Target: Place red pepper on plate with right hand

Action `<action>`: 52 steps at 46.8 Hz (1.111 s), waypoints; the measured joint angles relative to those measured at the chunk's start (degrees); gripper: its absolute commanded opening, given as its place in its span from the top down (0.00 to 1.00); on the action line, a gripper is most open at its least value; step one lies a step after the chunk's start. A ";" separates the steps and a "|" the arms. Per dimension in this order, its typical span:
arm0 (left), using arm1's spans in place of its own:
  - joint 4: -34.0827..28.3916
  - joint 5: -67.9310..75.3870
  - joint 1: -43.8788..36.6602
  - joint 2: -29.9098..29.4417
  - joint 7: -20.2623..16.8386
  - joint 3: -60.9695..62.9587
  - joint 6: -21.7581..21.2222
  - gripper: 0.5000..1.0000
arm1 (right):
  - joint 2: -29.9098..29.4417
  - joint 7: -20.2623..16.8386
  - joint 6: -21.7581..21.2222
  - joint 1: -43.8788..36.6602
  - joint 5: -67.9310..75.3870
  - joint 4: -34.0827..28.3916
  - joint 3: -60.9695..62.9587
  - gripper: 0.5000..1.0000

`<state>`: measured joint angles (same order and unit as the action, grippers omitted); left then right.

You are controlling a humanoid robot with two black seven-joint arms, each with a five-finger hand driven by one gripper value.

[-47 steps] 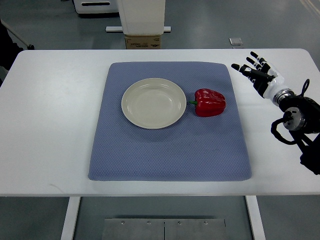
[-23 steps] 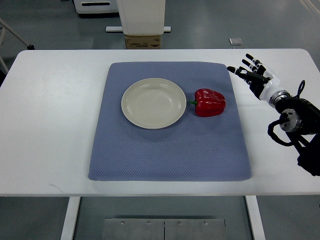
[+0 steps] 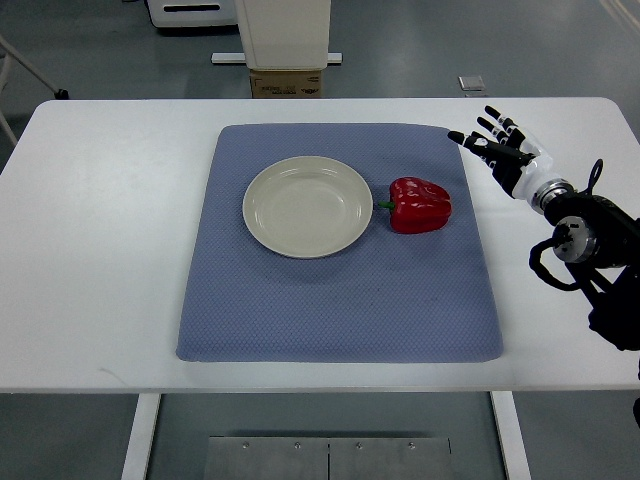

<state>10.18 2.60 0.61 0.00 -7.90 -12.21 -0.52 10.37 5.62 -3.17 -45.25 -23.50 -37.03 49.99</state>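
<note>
Item 1, right hand [image 3: 497,152]: it comes in from the right edge and hovers over the white surface [image 3: 110,200] at the far right corner of the blue mat [image 3: 340,300]. I see its fingers [image 3: 470,141] spread apart and holding nothing. The wrist and cabling sit behind it, near the right border.

Item 2, red pepper [image 3: 420,204]: it lies on its side on the mat, green stem pointing left toward the plate. It is just beside the plate's right rim; I cannot tell whether the stem tip touches that rim. The pepper is apart from the hand, nearer me and to the hand's left.

Item 3, plate [image 3: 308,206]: pale, round, holding nothing, sitting on the mat left of the pepper.

Item 4, left arm: not visible from this camera.

Step in hand, as I judge it: the approach. Nothing is grasped, so the task is at its start.

Next move, as I judge it: I need to bring the hand left and down over the pepper, with the fingers wide enough to wrap the rounded body. A glossy, lobed skin may slip, so the grip should close around the widest part. After that, only a short lift and carry leftward reaches the plate.
</note>
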 measured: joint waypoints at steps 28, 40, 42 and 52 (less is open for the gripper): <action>0.02 0.00 0.00 0.00 -0.01 0.00 0.00 0.00 | 0.52 0.24 -0.21 -0.90 0.04 -0.03 0.16 0.00; 0.02 -0.03 0.00 0.00 0.00 0.00 -0.01 0.00 | 0.53 0.36 -0.42 -1.45 0.04 0.03 0.20 0.00; 0.02 -0.03 0.00 0.00 0.00 0.00 -0.01 0.00 | 0.53 0.36 -0.44 -1.67 0.03 0.03 0.20 0.00; 0.02 -0.03 0.00 0.00 0.01 0.00 -0.01 0.00 | 1.10 0.36 -0.38 -2.88 -0.05 0.31 -0.11 0.00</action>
<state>10.20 2.57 0.62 0.00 -7.89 -12.22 -0.53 11.47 5.98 -3.54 -48.13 -23.55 -36.72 49.88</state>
